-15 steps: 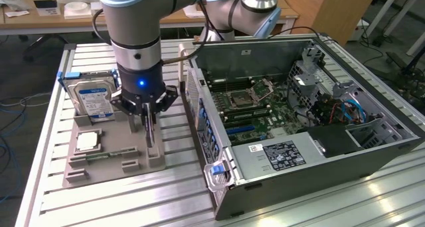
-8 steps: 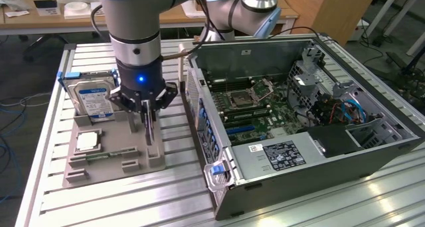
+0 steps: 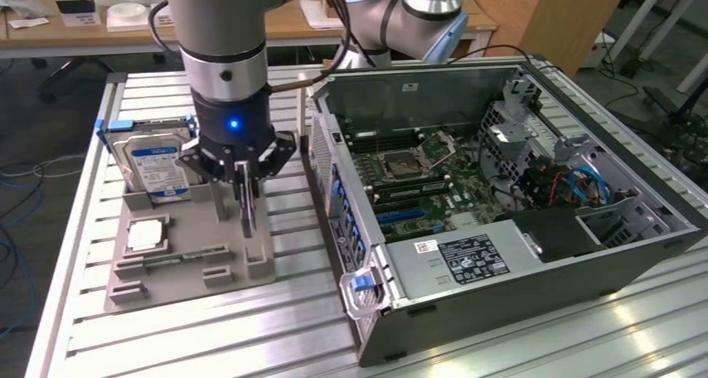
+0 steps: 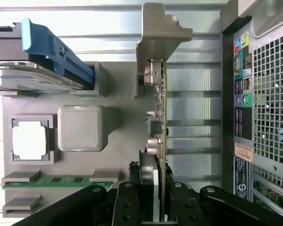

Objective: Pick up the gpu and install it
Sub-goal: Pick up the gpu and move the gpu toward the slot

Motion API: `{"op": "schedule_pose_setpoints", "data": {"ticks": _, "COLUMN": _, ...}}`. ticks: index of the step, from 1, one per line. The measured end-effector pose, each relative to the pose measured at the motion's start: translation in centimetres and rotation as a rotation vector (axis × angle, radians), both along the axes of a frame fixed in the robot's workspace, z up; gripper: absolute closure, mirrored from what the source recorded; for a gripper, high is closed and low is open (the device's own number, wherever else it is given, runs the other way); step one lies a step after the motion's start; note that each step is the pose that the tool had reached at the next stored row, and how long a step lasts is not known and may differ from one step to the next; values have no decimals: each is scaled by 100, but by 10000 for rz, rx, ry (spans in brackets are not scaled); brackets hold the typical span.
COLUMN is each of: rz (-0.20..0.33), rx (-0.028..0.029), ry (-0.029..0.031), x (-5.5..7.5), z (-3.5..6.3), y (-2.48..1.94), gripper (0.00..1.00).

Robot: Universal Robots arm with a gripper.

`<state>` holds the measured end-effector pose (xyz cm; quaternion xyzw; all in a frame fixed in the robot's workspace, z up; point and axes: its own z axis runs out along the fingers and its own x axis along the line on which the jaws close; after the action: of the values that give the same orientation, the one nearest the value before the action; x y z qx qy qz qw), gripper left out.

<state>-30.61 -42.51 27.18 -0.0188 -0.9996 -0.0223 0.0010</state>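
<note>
The gpu (image 3: 248, 214) is a thin dark card, upright and edge-on, hanging below my gripper (image 3: 245, 183) over the grey holder tray (image 3: 205, 220). In the wrist view the gpu (image 4: 161, 117) runs away from the camera as a slim edge studded with components and ends in a silver metal bracket (image 4: 161, 37). My gripper (image 4: 154, 207) is shut on it, one black finger (image 4: 127, 207) on each side of the card. I cannot tell whether its lower edge still touches the tray. The open computer case (image 3: 619, 229) with its motherboard (image 3: 420, 179) stands at the exterior view's right.
On the tray stand a silver blue-labelled hard drive (image 3: 155, 167) in a blue caddy (image 4: 56, 52), a square processor chip (image 4: 30, 140) and a green memory stick (image 4: 61, 180). The case's rear port panel (image 4: 243, 84) is close beside the card. The table (image 3: 199, 336) is slatted aluminium.
</note>
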Motion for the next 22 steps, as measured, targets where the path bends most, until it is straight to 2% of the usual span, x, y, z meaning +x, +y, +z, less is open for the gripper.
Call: {"op": "schedule_pose_setpoints", "data": {"ticks": 22, "rz": 0, "rx": 1, "ry": -1, "x": 0, "z": 243, "y": 0, "gripper": 72}}
